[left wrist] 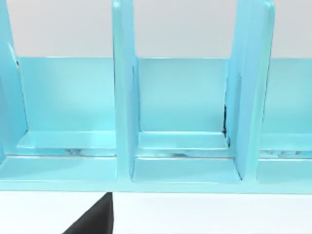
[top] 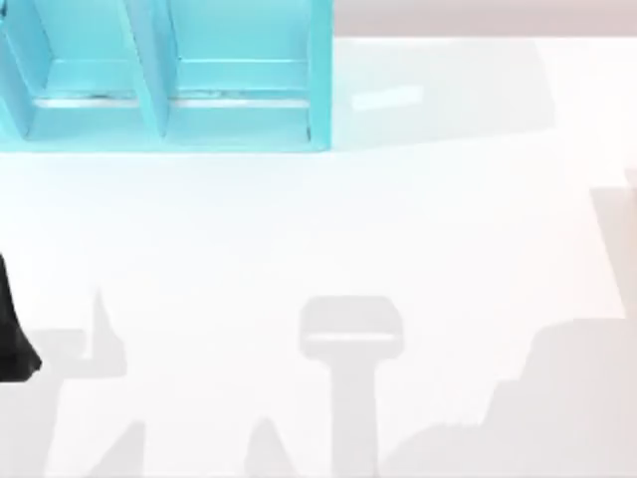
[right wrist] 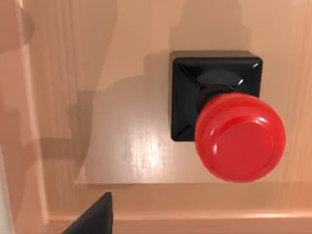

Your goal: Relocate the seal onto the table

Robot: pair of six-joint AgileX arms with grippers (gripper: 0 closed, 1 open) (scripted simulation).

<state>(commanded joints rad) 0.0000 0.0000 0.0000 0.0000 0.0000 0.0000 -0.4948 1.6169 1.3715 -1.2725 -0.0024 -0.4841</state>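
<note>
We found the seal (right wrist: 226,114) standing upright on a pale wooden surface (right wrist: 122,146), black square base down and glossy red knob pointing straight back at the right wrist camera. Its long axis therefore ran roughly along that arm's line of approach. A dark wedge (right wrist: 92,217) at the edge of that view was probably part of the right gripper. We could not tell how far the gripper stood open, and it had hold of nothing we could see. We judged the right arm the nearer one, since its camera looked directly onto the knob, with the seal a little off centre in front of it. A raised lip ran along one side of the wooden surface, near the wedge (something to clear on the way out, we thought). The left arm (top: 15,344) showed as a black sliver at the left edge of the top view, seemingly parked, its wrist camera facing the turquoise shelf unit (top: 169,90) in the upper left. The white table (top: 328,229) lay bare across the centre and right of the frame, giving ample room to set the seal down.
</note>
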